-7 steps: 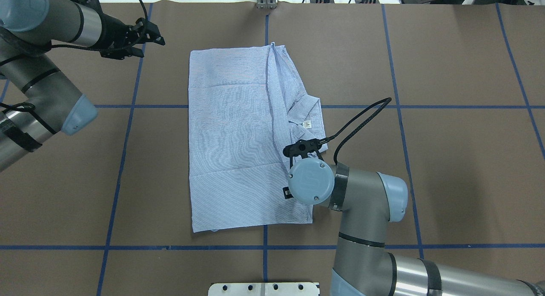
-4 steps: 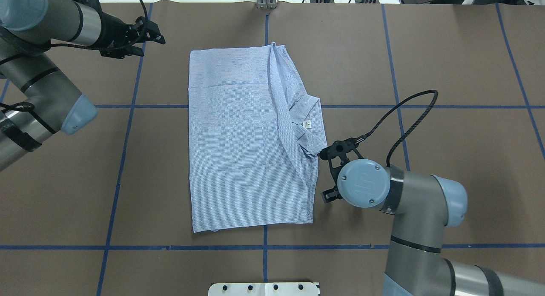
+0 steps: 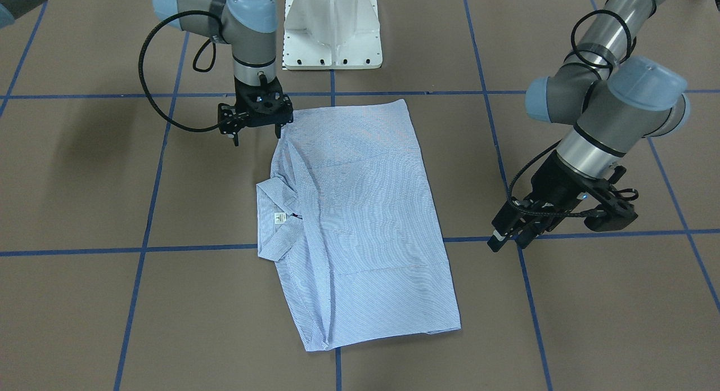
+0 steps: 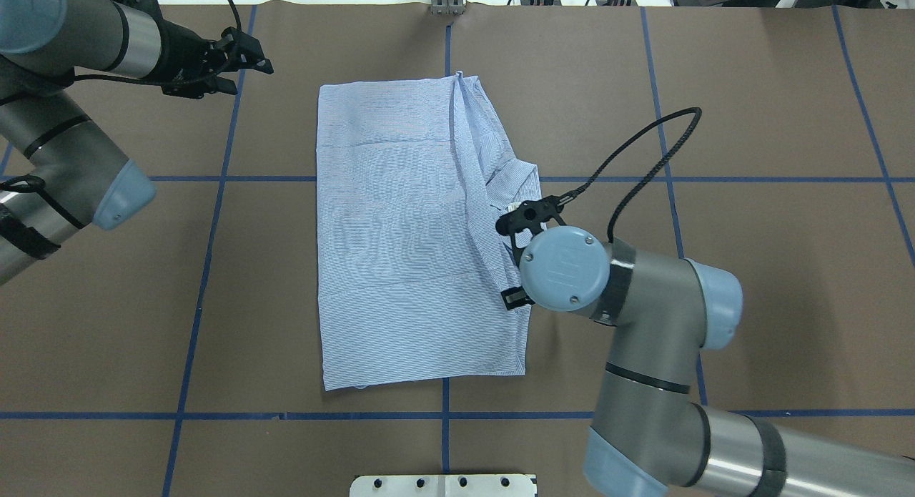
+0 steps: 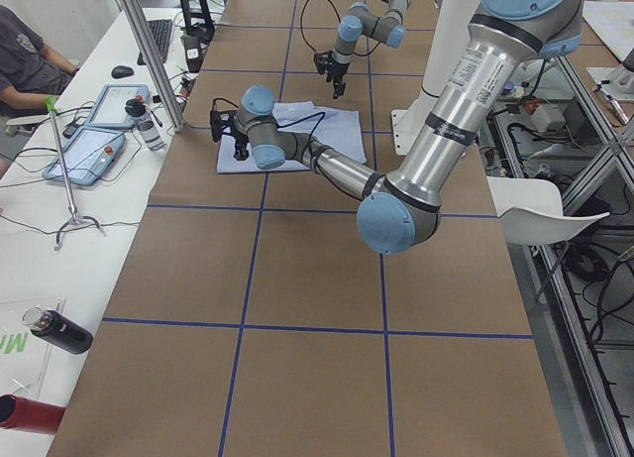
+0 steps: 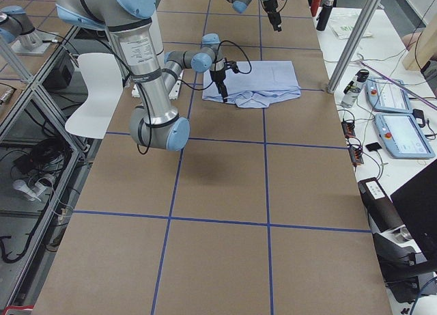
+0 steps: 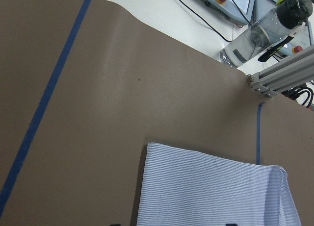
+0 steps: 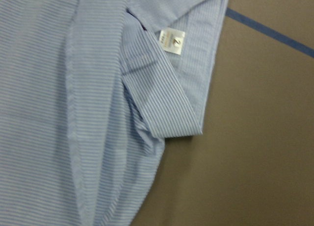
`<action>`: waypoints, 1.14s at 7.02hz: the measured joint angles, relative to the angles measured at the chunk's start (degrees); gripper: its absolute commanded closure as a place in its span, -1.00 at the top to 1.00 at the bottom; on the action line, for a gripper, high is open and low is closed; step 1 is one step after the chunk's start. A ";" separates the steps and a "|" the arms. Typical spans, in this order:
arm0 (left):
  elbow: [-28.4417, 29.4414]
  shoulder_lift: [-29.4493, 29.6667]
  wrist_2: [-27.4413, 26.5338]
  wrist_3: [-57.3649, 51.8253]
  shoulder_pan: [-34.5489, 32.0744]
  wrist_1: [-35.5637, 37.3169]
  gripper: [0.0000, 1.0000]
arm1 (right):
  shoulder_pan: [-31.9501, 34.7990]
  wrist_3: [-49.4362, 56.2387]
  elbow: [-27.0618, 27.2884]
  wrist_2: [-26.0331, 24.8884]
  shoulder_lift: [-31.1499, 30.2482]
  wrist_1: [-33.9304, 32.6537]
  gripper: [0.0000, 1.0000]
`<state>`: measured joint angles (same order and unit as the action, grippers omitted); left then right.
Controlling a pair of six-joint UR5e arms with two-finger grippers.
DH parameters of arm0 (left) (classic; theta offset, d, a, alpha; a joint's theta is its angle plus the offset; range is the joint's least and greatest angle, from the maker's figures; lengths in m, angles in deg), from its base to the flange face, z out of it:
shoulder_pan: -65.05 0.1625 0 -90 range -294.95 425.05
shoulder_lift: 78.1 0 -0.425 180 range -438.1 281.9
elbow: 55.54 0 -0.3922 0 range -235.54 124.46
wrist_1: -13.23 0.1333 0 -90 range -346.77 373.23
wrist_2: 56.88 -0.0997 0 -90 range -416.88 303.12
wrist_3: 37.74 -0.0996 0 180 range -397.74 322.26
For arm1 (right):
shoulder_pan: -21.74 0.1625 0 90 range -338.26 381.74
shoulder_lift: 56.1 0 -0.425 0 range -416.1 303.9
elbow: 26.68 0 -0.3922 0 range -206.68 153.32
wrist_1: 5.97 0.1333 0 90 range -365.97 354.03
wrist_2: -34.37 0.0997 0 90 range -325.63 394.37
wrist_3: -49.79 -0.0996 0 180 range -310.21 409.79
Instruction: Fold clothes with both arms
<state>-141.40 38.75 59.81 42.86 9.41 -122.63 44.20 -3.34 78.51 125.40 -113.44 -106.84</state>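
Observation:
The light blue striped shirt lies folded into a long rectangle in the middle of the brown table, also seen from the front. Its collar with the white label sticks out on the robot's right side. My right gripper is open and empty. It points down just above the shirt's right edge, near the collar. In the overhead view the wrist hides most of it. My left gripper is open and empty, beyond the shirt's far left corner.
The white pedestal base stands at the table's near edge. An aluminium post stands at the far edge, with a bottle and teach pendants behind it. Blue tape lines grid the table. A person sits off the far side.
My right arm swung right, off the shirt, then came back to its right edge, now closer to the collar. My left gripper shifted slightly left. The shirt has not moved.

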 measured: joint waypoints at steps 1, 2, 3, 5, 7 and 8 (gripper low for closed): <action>-1.44 -1.30 0.07 -0.12 -0.04 0.04 0.53 | 0.20 -0.15 -4.25 -0.03 4.25 -0.22 1.00; -2.30 -2.05 0.10 -0.16 -0.07 0.06 0.53 | 0.26 -0.20 -8.19 -0.11 7.12 -0.09 1.00; -2.77 -2.42 0.11 -0.18 -0.08 0.06 0.53 | 0.31 -0.11 -11.31 -0.23 8.20 1.23 1.00; -3.03 -2.57 0.12 -0.18 -0.14 0.07 0.52 | 1.11 0.62 -15.27 -0.22 8.17 4.26 1.00; -3.01 -2.60 0.12 -0.25 -0.17 0.07 0.52 | 4.55 5.75 -16.06 1.23 6.05 5.15 1.00; -3.02 -2.60 0.12 -0.26 -0.17 0.07 0.52 | 7.72 10.63 -15.63 3.13 3.97 5.81 1.00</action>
<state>-144.42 36.16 59.93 42.60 9.24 -122.56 51.92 7.28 62.89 128.52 -109.47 -101.03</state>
